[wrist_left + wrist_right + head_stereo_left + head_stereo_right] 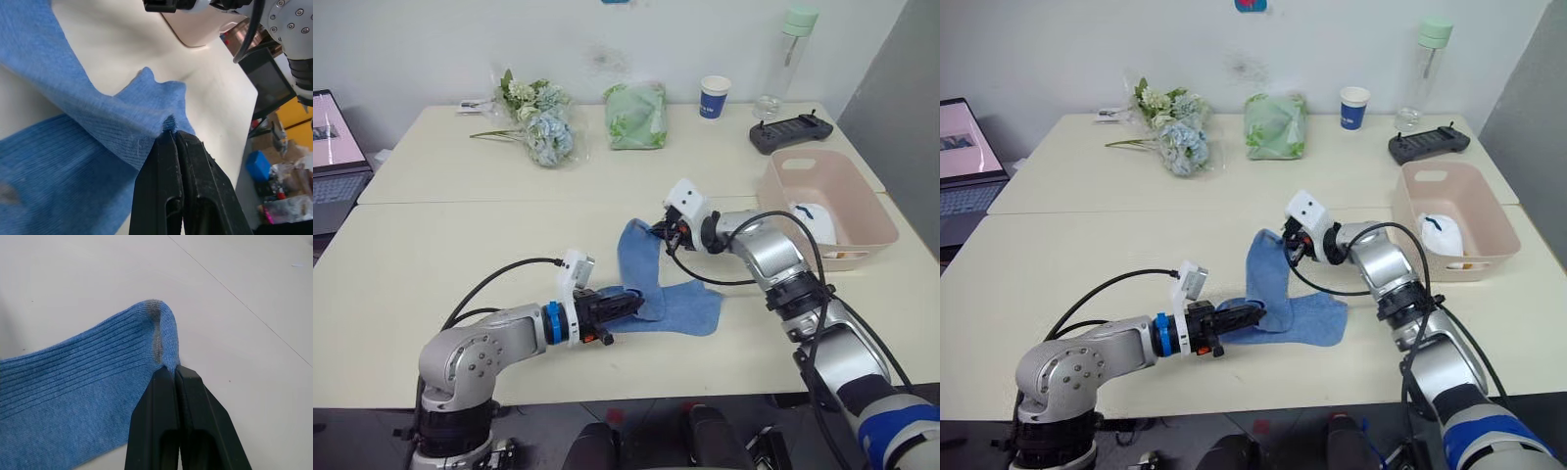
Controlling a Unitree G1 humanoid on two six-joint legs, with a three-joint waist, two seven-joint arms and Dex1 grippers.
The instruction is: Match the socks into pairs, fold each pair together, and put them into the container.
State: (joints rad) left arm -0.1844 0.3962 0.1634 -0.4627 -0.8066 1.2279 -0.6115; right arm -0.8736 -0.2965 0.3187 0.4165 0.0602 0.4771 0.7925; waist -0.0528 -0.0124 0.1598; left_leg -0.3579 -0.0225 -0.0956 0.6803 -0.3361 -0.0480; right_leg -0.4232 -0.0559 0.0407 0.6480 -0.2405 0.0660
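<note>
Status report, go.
Left gripper shut on blue sock near end. Right gripper shut on its far end. White sock already in basin. Nothing blocking path to basin.

Left arm: silver, bent at the elbow, forearm lying low and pointing rightward. Left gripper (628,297), black two-fingered, pinched closed on light blue ribbed sock (651,284) fabric. Right arm: reaching forward and leftward, elbow raised. Right gripper (660,231) likewise pinched on the sock's far end.
</note>
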